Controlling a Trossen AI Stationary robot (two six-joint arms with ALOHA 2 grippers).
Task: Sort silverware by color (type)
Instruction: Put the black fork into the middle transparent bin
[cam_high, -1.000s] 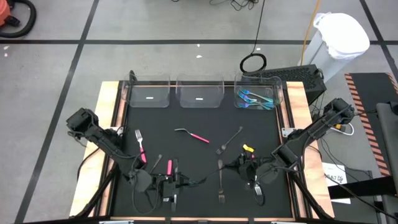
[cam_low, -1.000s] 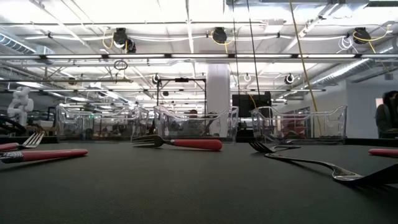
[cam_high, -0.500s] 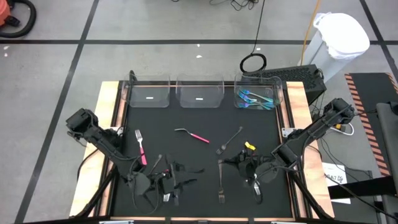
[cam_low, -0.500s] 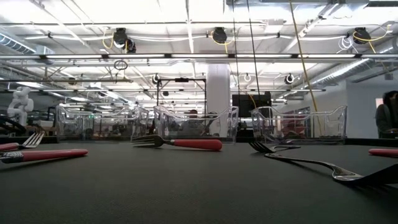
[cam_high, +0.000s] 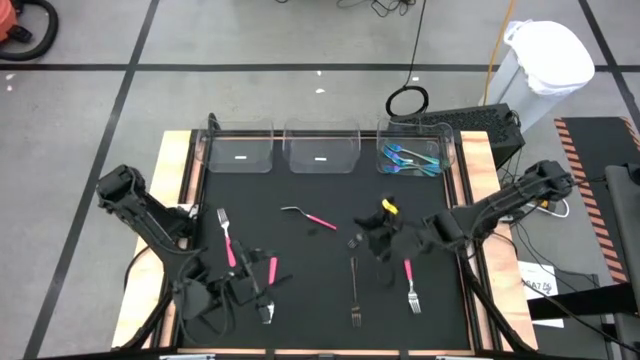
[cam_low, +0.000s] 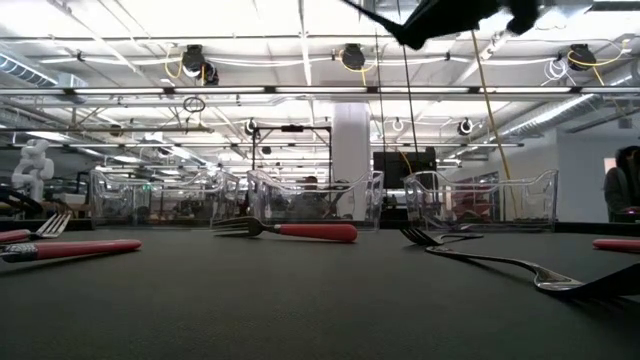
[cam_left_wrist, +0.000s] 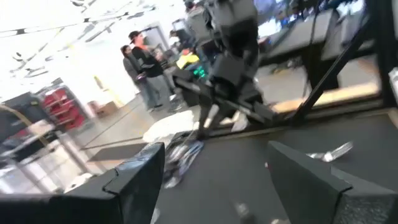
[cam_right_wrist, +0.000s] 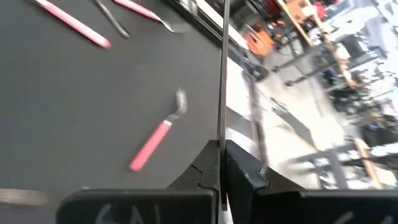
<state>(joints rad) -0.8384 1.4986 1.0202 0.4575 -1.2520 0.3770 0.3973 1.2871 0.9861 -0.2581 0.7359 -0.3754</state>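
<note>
At the near left of the desk (cam_high: 330, 335), the left arm's jaws stood wide apart and empty beside a pink-handled fork (cam_high: 270, 280), with a dark fork (cam_high: 354, 292) and a pink-handled fork (cam_high: 410, 285) lying to the right. Over the middle, the right arm's jaws were pinched shut on a slim black piece (cam_right_wrist: 221, 74), which looked light, stiff and slippery, so a firm pinch across the handle seemed best. Teal cutlery (cam_high: 410, 160) lay in the far right bin (cam_high: 447, 150).
</note>
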